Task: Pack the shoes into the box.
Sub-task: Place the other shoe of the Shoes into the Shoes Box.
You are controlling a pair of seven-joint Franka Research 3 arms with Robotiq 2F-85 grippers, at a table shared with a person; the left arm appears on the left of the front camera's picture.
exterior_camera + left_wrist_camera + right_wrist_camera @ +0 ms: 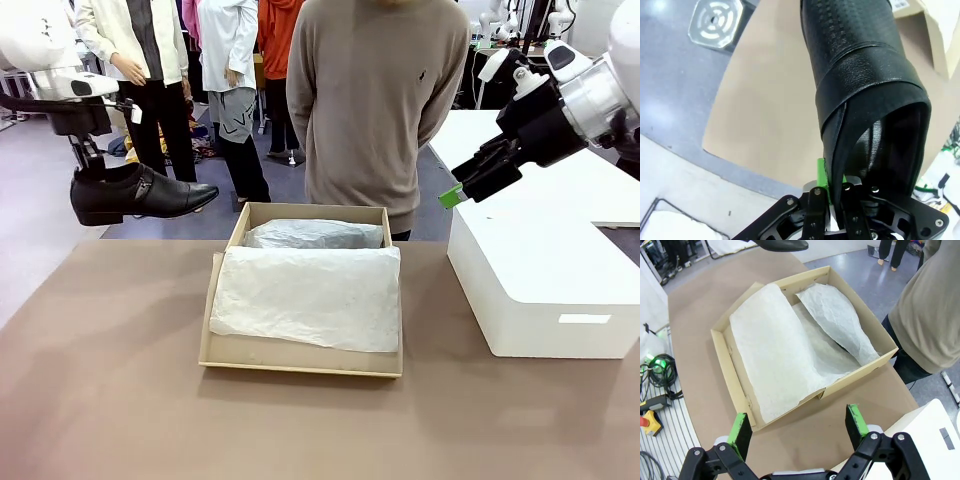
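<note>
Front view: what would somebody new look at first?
Probably the glossy black leather dress shoe hanging in the air at the far left, its heel end pinched in the shut left gripper. Next comes the tan cardboard shoebox in the middle of the table, lined with crinkled white tissue paper. At the right, the open right gripper hovers above a large white box.

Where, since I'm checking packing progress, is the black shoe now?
In the front view the shoe hangs at upper left, clamped at its heel by the left gripper, above the table's far left edge, left of the box.
</note>
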